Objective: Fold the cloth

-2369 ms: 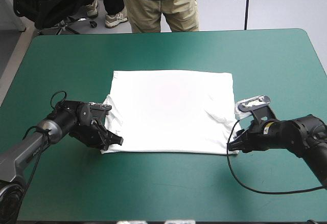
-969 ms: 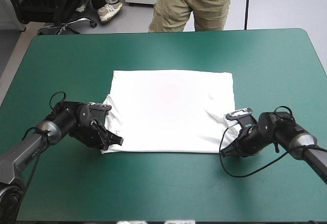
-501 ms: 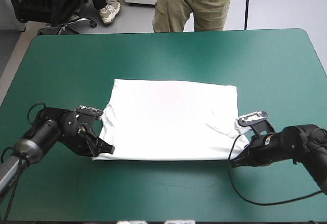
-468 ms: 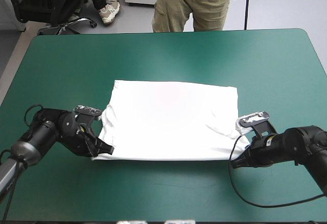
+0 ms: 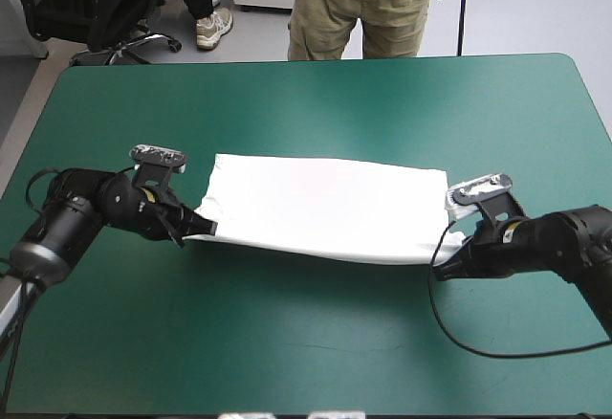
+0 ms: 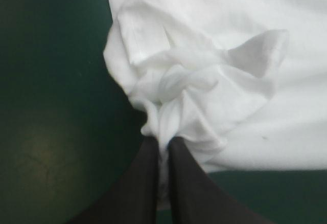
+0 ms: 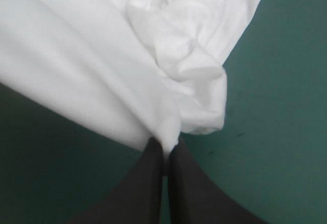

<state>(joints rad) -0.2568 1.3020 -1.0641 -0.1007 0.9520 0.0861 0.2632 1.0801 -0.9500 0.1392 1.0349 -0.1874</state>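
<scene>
White T-shirt (image 5: pixel 320 204) gripped at both near corners over the middle of the teal-green table (image 5: pixel 306 342).

The left gripper (image 5: pixel 199 229) pinches the near left corner, its black fingers all but closed with bunched cloth between them. The right gripper (image 5: pixel 445 266) clamps the near right corner the same way, a crumpled fold just ahead of its tips. The near edge stretches raised between the two grippers, casting a shadow on the cover beneath, while the far edge lies on the table. The shirt shows as a wide, shallow band, well apart from every table edge.
</scene>
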